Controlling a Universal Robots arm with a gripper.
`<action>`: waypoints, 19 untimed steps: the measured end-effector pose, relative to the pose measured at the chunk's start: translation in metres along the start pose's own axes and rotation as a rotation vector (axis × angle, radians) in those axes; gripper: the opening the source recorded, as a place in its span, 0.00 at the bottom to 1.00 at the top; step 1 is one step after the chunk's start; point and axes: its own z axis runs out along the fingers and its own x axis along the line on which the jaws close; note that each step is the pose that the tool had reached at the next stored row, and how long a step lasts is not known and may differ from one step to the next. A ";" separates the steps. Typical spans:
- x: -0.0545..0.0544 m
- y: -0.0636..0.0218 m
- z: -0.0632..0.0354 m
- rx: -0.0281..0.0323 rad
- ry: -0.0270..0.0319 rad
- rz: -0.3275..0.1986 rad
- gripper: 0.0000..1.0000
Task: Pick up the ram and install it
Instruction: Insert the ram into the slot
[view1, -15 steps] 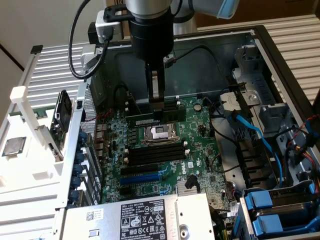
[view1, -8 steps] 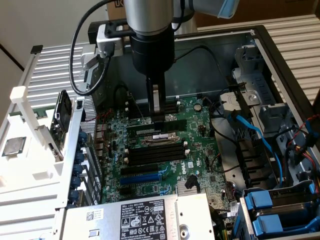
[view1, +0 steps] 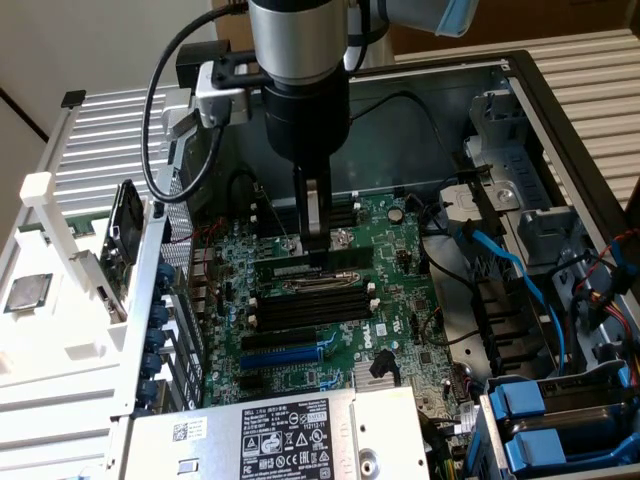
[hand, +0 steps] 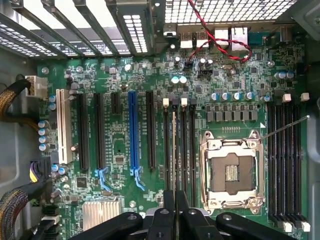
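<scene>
Pincer (hand: 175, 200) clamps the ram (hand: 173, 150) (seen edge-on); it stands along the black memory slots (hand: 192, 150).

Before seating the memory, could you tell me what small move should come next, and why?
Probably ease straight down: the gripper is shut on the ram, held edge-on in line with the black memory slots. I cannot tell whether it is seated.

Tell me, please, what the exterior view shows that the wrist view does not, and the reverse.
The exterior view adds the robot arm, the labelled power supply, the blue drive caddies and a loose processor chip on the white rack. The wrist view adds the open processor socket and the white expansion slot. Both share the green motherboard, black memory slots, blue slot, and the fingers closed on the ram.
</scene>
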 end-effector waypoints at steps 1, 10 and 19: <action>0.000 0.0000 0.0005 0.0001 -0.0001 0.000 0.13; 0.000 -0.0001 0.0036 0.0006 0.0066 0.000 0.13; 0.000 0.0021 0.0127 0.0033 0.0181 -0.001 0.13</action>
